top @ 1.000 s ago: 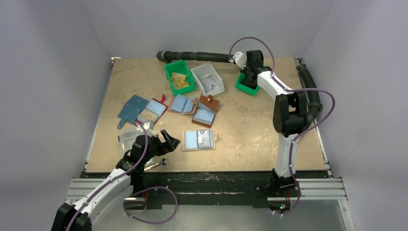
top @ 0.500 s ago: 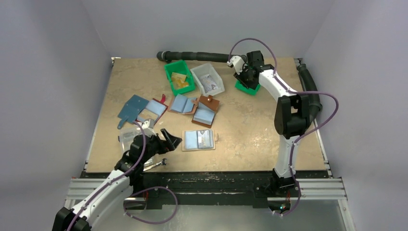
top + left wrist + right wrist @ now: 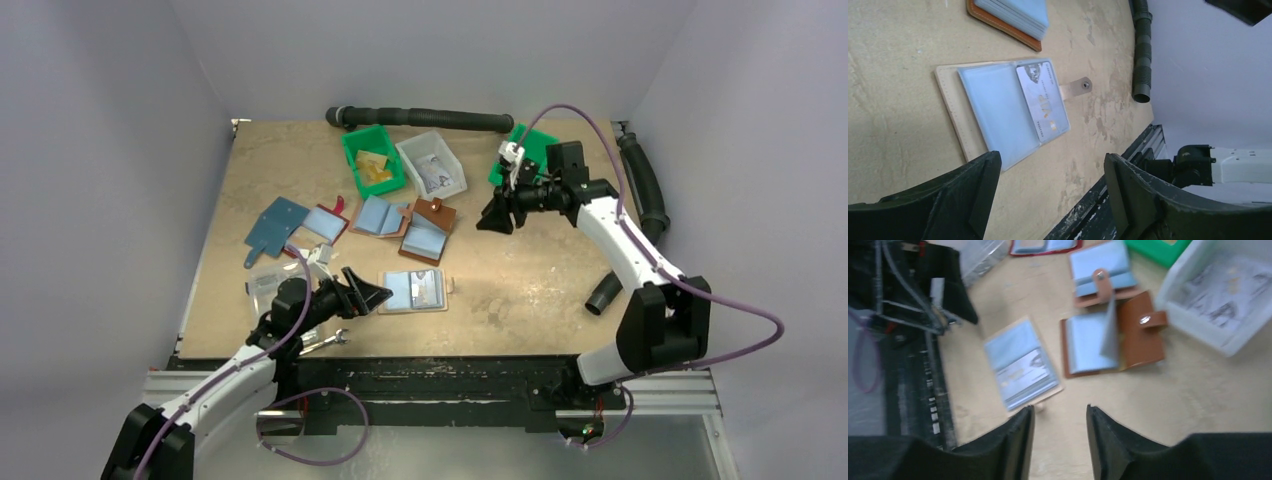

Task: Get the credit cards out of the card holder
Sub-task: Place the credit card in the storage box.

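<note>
On the tan table (image 3: 520, 290), near the front edge and a little left of the middle: the card holder (image 3: 414, 291), opened flat with the pockets up. Long axis across the table, left to right in the top view, with the snap tab (image 3: 452, 287) pointing right. Just beside its left short edge: the left gripper (image 3: 372, 293), fingers wide apart, empty, aimed at the holder. Well apart, above the table further back and right: the right gripper (image 3: 493, 220), jaws parted, nothing between. In the holder's right half: one credit card (image 3: 1043, 100), pale with grey print, long axis crosswise to the holder's.
</note>
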Controlling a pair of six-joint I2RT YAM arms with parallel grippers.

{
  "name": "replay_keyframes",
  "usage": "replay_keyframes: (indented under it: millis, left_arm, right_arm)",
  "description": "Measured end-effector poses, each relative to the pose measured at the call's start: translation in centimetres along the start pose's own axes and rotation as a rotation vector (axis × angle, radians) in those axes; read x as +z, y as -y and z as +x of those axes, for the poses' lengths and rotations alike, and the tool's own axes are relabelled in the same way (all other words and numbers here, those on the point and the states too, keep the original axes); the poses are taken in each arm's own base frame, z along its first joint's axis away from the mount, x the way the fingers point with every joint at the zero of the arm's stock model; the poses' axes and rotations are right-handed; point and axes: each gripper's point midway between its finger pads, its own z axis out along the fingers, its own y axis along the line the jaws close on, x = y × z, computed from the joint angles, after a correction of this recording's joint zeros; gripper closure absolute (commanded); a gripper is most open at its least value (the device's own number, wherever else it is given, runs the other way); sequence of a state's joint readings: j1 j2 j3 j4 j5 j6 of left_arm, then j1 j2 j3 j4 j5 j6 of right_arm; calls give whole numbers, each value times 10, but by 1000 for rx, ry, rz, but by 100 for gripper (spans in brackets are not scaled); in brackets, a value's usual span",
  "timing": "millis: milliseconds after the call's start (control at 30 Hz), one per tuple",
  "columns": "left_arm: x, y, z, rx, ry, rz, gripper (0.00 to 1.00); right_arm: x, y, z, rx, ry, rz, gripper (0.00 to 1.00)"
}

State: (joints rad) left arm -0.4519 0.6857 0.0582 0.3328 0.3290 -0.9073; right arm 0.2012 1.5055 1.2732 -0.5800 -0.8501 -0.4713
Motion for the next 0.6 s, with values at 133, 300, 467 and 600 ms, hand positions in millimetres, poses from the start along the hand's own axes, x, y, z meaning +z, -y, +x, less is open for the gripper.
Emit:
replay_keyframes:
  millis: [133, 300, 467, 600]
  left_arm:
    - [0, 11, -2, -10, 2, 53, 22]
    - [1, 24, -2, -7, 4, 102, 22]
    - [5, 33, 8, 2, -27, 133, 22]
    - [8, 42, 5, -1, -9, 168, 22]
  right_arm:
    - [0, -36, 16, 106, 95, -137, 29]
    - [0, -63, 31, 184, 201, -250, 28]
    - [2, -65, 26, 215, 238, -290, 27]
    - [2, -62, 20, 215, 256, -283, 29]
